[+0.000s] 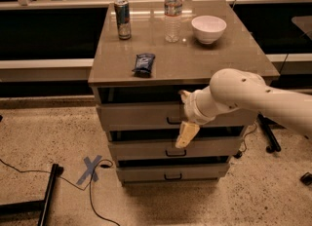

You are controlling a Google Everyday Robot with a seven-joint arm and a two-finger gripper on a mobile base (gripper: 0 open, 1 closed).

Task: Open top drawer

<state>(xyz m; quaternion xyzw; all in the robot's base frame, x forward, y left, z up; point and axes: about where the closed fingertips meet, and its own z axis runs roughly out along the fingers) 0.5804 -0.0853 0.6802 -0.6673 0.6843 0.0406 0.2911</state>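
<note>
**Inspection: gripper at top drawer front, fingers spread**

Found gripper [182, 119] pressed close to the front panel of the top drawer [139, 116], right of panel centre. Observed its two pale fingers [186, 134] spread wide apart, released, with nothing clasped: one pointing toward 12 o'clock at the panel's upper edge, the other toward 6 o'clock, hanging over the gap above the middle drawer [146, 150]. Noted the small black handle [171, 121] at panel centre, lying between the two fingers and partly hidden by the wrist; contact with it not determinable. Traced white arm [263, 96] entering from 3 o'clock, crossing the right end of the panel.

Located top drawer directly beneath the cabinet top [204, 64], uppermost of three, with a dark band between its upper edge and the top slab. Whether shut or slightly drawn out: not determinable. Logged bottom drawer [146, 174] below, at 6 o'clock.

Recorded on the cabinet top: can [122, 19] at 11 o'clock, water bottle [172, 13] at 12 o'clock, white bowl [208, 28] at 1 o'clock, dark snack packet [144, 63] near the front edge, left of centre.

Recorded on the floor: blue tape cross [90, 168] at 8 o'clock of the cabinet, thin black cable [29, 176] just beside it.
</note>
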